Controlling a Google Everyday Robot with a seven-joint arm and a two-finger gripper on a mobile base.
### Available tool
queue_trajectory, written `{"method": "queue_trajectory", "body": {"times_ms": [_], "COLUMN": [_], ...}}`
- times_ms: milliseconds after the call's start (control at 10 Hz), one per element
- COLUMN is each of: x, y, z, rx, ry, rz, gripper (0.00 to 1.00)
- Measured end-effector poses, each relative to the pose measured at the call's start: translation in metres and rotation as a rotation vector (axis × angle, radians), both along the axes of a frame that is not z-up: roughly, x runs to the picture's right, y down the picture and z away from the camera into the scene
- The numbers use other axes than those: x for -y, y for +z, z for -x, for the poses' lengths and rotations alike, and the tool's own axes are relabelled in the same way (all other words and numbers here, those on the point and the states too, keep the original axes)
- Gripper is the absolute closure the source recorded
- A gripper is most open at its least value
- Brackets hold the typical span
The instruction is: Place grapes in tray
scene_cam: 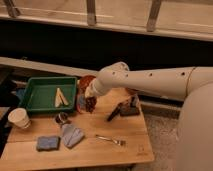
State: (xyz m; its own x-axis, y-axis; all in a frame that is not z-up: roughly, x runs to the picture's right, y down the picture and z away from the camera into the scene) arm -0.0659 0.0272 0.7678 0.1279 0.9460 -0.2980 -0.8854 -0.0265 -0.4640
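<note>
A dark red bunch of grapes (90, 104) hangs under my gripper (89, 98) above the wooden table (100, 152), just right of the green tray (37, 86). The gripper, at the end of the white arm (150, 80) reaching in from the right, looks shut on the grapes. The tray sits at the table's back left and holds a pale stick-like item (60, 97). The gripper is beside the tray's right rim, not over it.
An orange bowl (85, 81) stands behind the gripper. A paper cup (19, 118), a small dark round container (61, 119), a blue sponge (47, 143), a grey-blue cloth (73, 135) and a fork (111, 140) lie at the front. A black object (121, 109) lies right.
</note>
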Motion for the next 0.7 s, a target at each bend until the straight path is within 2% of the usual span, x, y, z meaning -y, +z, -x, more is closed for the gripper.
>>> {"method": "queue_trajectory", "body": {"times_ms": [200,300,500,700], "x": [0.008,0.019,0.048,0.075], "y": [0.000,-0.001,-0.005,-0.008], "z": [0.003,0.011,0.041,0.086], "rx": [0.000,0.003,0.022,0.067], "ry": [-0.015,-0.032,-0.073,-0.122], "rz": [-0.025,-0.047,-0.099,-0.148], "gripper": [1.00,1.00,1.00,1.00]}}
